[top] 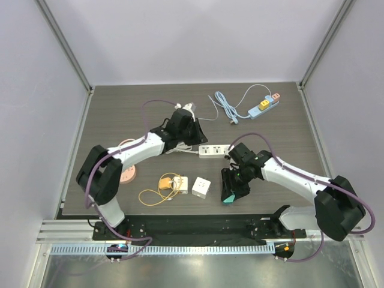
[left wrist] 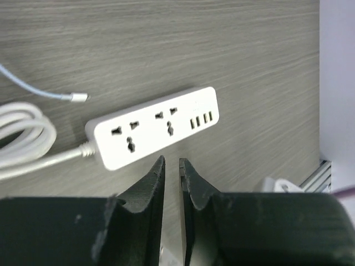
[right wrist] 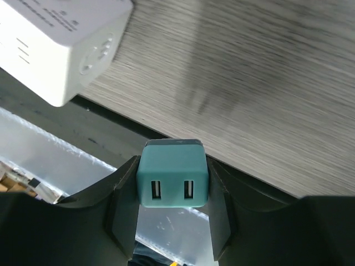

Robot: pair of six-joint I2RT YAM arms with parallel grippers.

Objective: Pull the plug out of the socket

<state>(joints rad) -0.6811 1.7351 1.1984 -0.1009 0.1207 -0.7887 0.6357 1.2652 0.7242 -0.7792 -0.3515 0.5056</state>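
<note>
Plug [right wrist: 172,178]: teal block with two USB ports on its visible face, clamped between the fingers [right wrist: 125,194] of the right gripper [top: 233,192], one finger against each side. In the top view the plug is out of the socket strip [top: 213,150] and well apart from it, at about 5 o'clock, near the front edge of the table [top: 120,114]. The right wrist view shows that table edge directly behind the plug. The socket strip is white, lies near the table centre with its long axis running 9 to 3 o'clock, and in the left wrist view both of its sockets and its four USB ports are unoccupied. Its white cord [left wrist: 22,133] leaves the 9 o'clock end and lies coiled beside it. The left gripper [left wrist: 172,162] hangs at about 10 o'clock from the strip, with its fingers almost together, a slim gap between them and nothing in it. A white cube adapter [top: 201,187] sits at 7 o'clock from the strip, just beside the held plug. A second adapter [top: 179,184] with a yellow cable lies at its 9 o'clock side. A light-blue cable [top: 231,108] lies at 1 o'clock.
</note>
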